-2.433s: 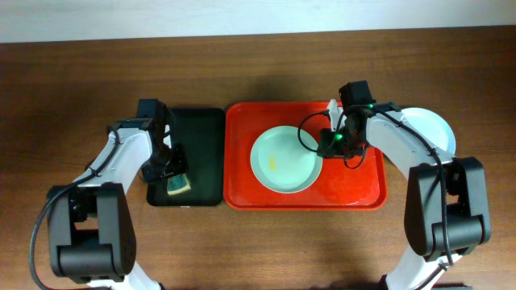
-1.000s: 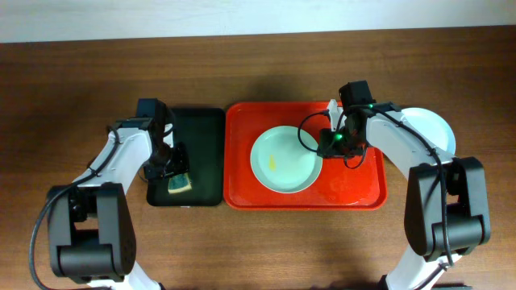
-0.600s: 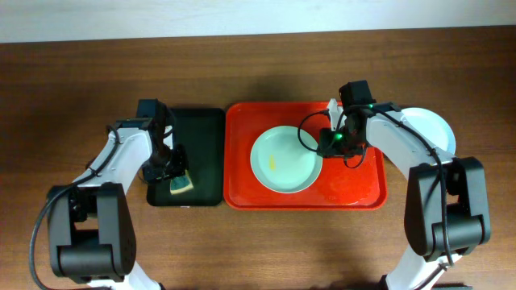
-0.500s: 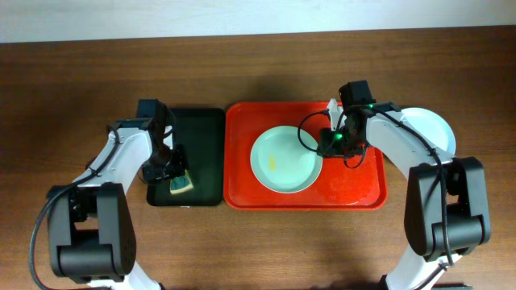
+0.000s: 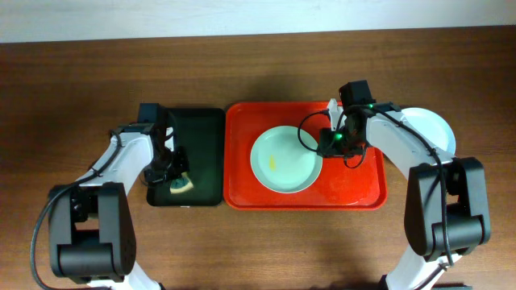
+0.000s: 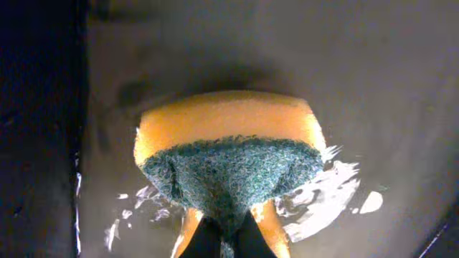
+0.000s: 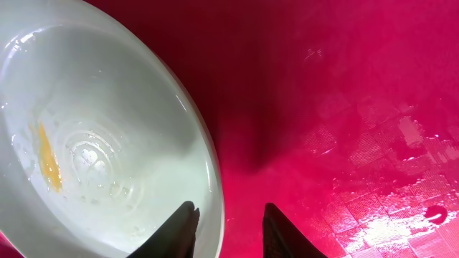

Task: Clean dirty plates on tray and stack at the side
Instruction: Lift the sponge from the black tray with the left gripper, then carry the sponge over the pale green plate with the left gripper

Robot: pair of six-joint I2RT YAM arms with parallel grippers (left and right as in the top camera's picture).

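Plate, pale mint-blue, round, shallow, yellow-smeared [image 5: 282, 159]: lies in the bright red rectangular plastic tray [image 5: 363, 193], rightward of the left gripper [image 5: 172, 179], which is clenched on a yellow-and-green sponge [image 6: 229, 143] over the narrow black tray [image 5: 201, 129]. Right gripper [image 7: 226, 233] nearer, astride the plate's right rim; whether it is clamped is unclear.

Overhead, the light was even and the picture sharp, with soft shadows on the table [image 5: 258, 72]. The left wrist view was dim, perhaps slightly blurred; white glare flecked the black tray [image 7: 373, 143].
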